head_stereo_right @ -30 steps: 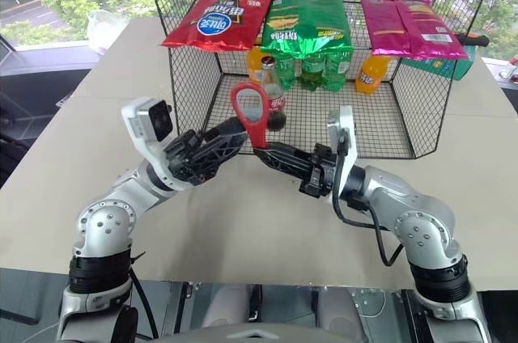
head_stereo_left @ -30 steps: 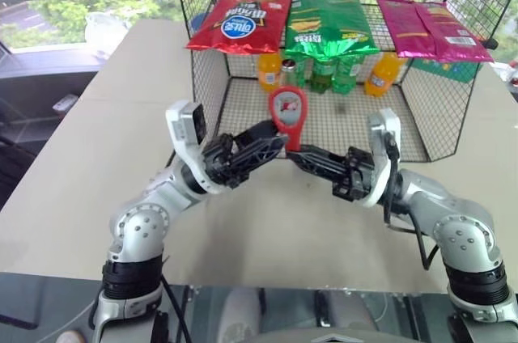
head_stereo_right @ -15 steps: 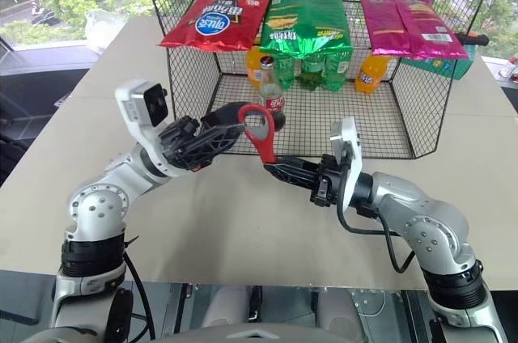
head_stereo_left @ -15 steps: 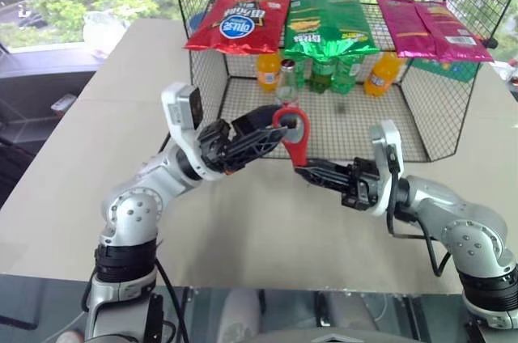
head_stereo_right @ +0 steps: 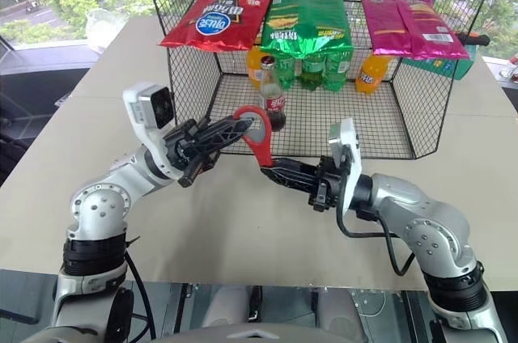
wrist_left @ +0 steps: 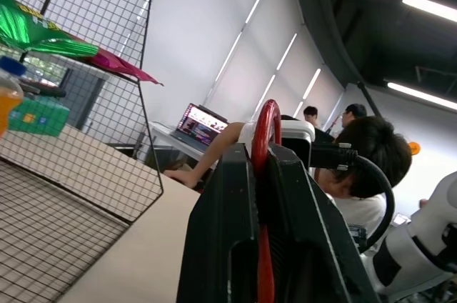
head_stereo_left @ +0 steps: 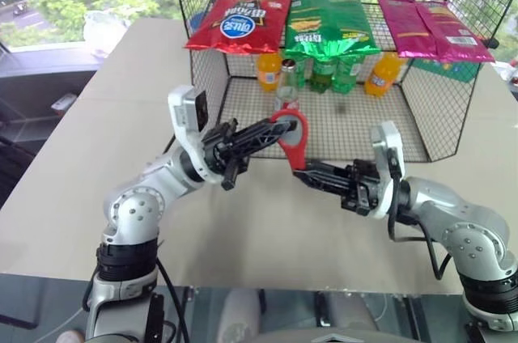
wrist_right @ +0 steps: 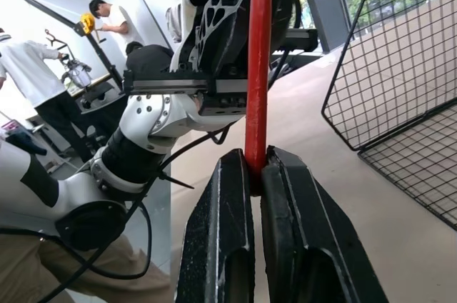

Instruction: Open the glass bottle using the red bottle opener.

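Now both grippers clamp red bottle opener [head_stereo_right: 257, 134] (ring head left [head_stereo_right: 239, 126], slim handle right [head_stereo_right: 269, 170]); glass bottle [head_stereo_right: 272, 95] label writing possibly unreadable.

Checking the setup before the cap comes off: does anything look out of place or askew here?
Only the small red ring-headed bottle opener: both the left gripper and right gripper are shut on it in mid-air, leaning. The cola-filled glass bottle stands upright, unheld, in the wire cage. No spills.
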